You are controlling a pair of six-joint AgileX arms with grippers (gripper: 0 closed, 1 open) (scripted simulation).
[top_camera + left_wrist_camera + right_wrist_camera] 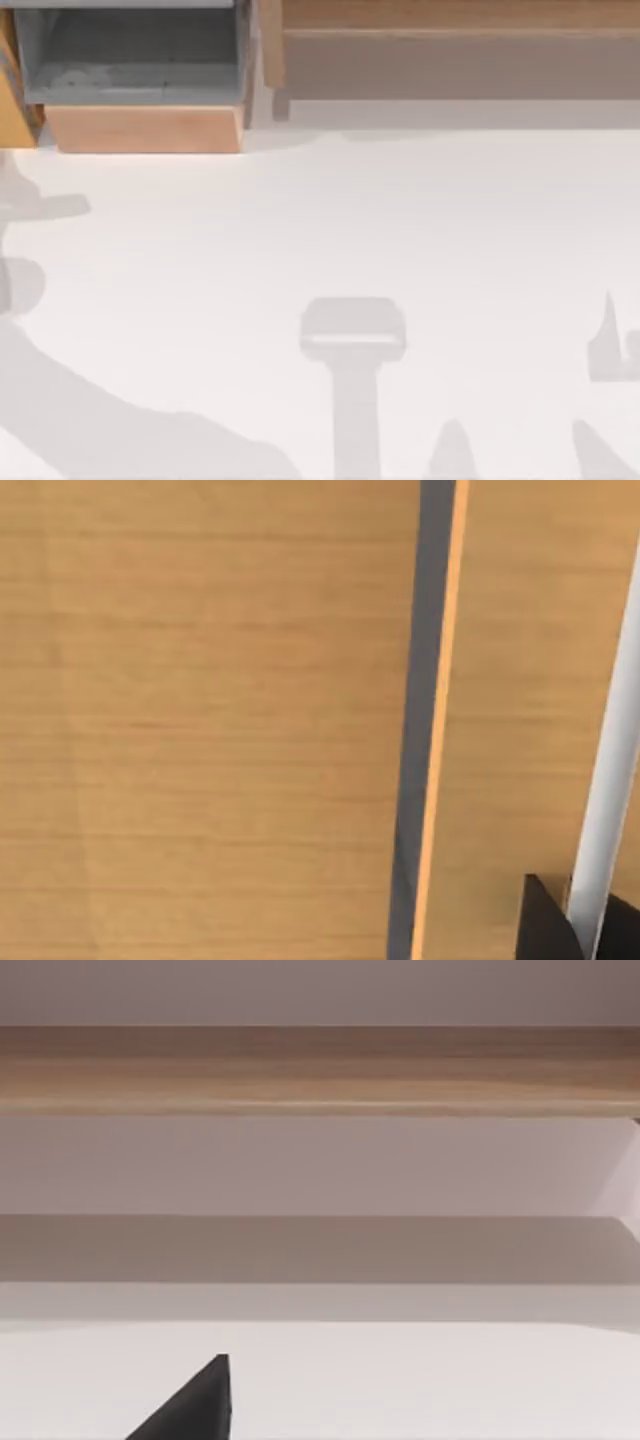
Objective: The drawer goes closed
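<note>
The drawer (pixel 145 128) is sitting pulled out at the worktop's (pixel 330 220) far left; the left pincer (pixel 560 920) is facing wood close up, its opening impossible to tell

In the left wrist view, a dark fingertip of the left gripper (pixel 548 925) juts in at one corner, with a second dark tip at the very corner beside it; the jaws stand apart. In the right wrist view, a single dark fingertip of the right gripper (pixel 195 1405) pokes in at the near edge; whether those jaws are parted cannot be told.
</note>
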